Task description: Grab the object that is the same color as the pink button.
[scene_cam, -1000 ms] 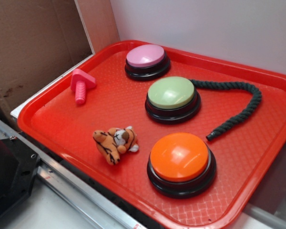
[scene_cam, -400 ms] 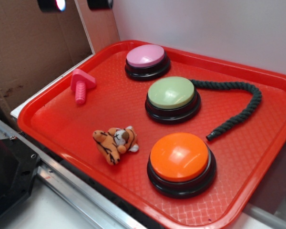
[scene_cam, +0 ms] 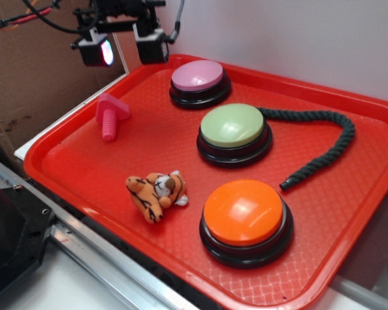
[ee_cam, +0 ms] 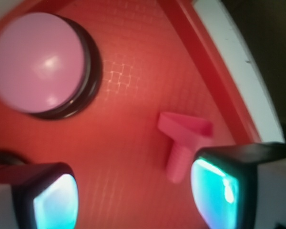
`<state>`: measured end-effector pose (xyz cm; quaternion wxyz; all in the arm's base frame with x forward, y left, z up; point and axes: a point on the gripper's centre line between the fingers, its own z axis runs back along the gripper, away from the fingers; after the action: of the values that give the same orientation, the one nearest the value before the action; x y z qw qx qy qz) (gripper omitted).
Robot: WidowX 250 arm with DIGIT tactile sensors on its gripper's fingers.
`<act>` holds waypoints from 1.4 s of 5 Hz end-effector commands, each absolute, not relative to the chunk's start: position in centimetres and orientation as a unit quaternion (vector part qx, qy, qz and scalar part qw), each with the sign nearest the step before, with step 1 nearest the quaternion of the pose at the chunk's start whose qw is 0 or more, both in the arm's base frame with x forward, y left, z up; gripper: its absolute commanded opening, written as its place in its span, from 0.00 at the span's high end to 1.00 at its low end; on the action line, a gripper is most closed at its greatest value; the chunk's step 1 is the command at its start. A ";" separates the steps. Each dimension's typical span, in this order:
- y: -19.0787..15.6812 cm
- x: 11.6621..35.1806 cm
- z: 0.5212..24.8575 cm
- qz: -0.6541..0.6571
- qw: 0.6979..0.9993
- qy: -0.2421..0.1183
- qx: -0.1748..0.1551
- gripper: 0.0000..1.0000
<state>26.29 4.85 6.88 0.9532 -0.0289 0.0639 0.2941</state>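
One red tray (scene_cam: 349, 213) held everything: three round push buttons, one toy bolt, one plush tiger and one piece of dark rope. The pink button (scene_cam: 198, 75) sat at the tray's far end, the green button (scene_cam: 233, 126) just nearer than it, and the orange button (scene_cam: 244, 212) nearest of the three, each on a black base. The rope (scene_cam: 326, 145) curved from beside the green button toward the orange one, on the side away from the bolt. The tiger (scene_cam: 157, 194) lay near the orange button, on the bolt's side of it.

The hot-pink bolt (scene_cam: 110, 116) lay on the tray floor near the pink button, close to the tray's rim beside the cardboard wall (scene_cam: 39, 71). It lay flat, its long axis running roughly toward the tray's near edge, with the triangular head at the end closer to the pink button and the ribbed shaft pointing away from it.

The gripper (scene_cam: 124, 48) hung in the air above the tray rim, between the bolt and the pink button, touching neither. Its two fingers (scene_cam: 96, 51) stood spread apart with nothing between them. In the wrist view the bolt (ee_cam: 183, 143) showed just beside one finger (ee_cam: 226, 183), and the pink button (ee_cam: 38, 62) lay off to the other side.
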 end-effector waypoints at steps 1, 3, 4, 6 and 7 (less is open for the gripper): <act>6.8 22.3 7.4 0.330 0.940 0.086 -0.034 0.00; 7.5 21.0 8.5 0.358 0.930 0.081 -0.033 0.00; 8.0 22.0 7.0 0.349 0.932 0.090 -0.027 0.00; 6.4 23.1 2.1 0.307 0.940 0.144 -0.041 0.00; 6.0 22.9 1.0 0.306 0.937 0.164 -0.038 0.03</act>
<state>22.49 5.58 0.41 0.9338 -0.0389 0.1876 0.3020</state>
